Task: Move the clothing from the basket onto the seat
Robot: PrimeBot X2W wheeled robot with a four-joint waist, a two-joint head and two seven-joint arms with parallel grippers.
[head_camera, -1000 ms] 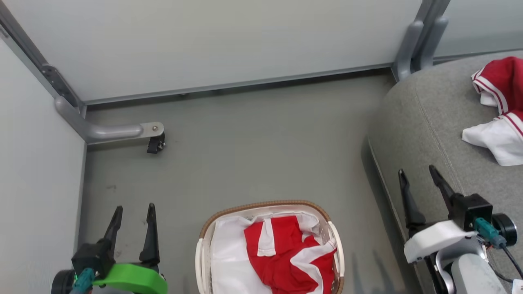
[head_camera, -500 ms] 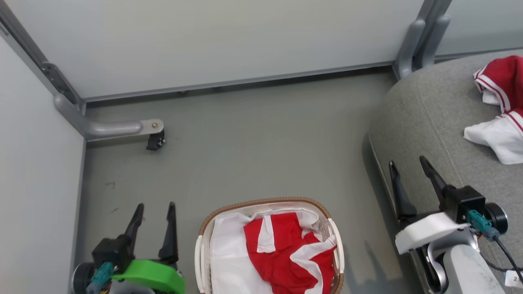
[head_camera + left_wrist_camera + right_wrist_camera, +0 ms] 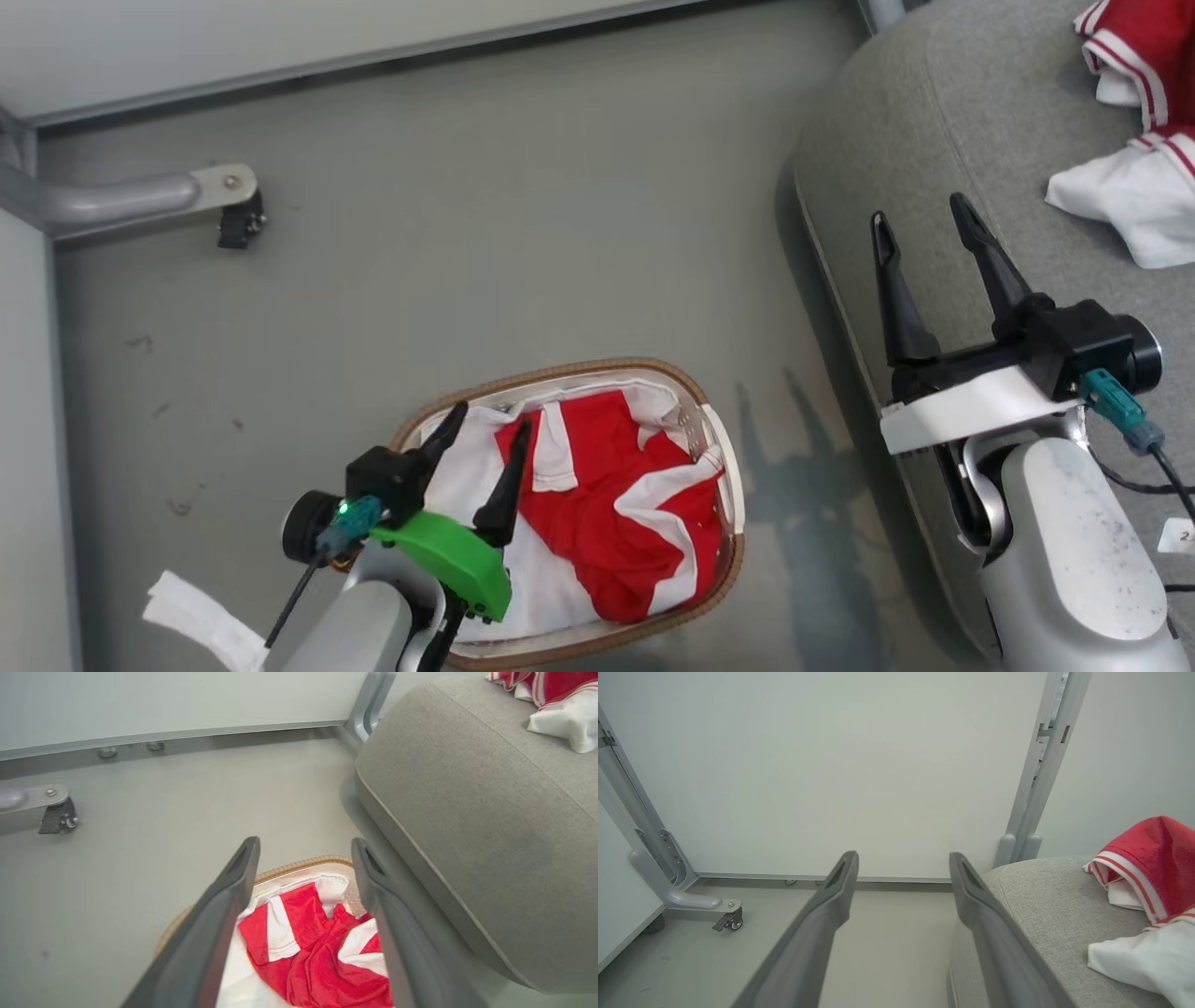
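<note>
Head view: left gripper (image 3: 491, 420) over the basket (image 3: 560, 371), two dark fingers spread wide, nothing pinched between them. Fingertips pointing toward the far rim, above the white liner (image 3: 537, 597) and the left edge of the red and white clothing (image 3: 607, 504). Hard to tell if touching the cloth.

Left wrist view: same fingers wide apart, with the crumpled clothing low down in the gap, inside the basket.

Basket down on the grey floor (image 3: 467, 233), near the big grey seat (image 3: 934, 112) on its right.

Right gripper (image 3: 918, 211) spread wide too and holding nothing, up over the rounded edge of the seat. Farther along the seat, apart from those fingers, a second piece of clothing (image 3: 1130, 196), red and white with striped trim, lying in a heap.

Far off on the floor, a small black wheel (image 3: 238, 224) under a grey metal leg (image 3: 112, 198), by the pale wall (image 3: 280, 37).
</note>
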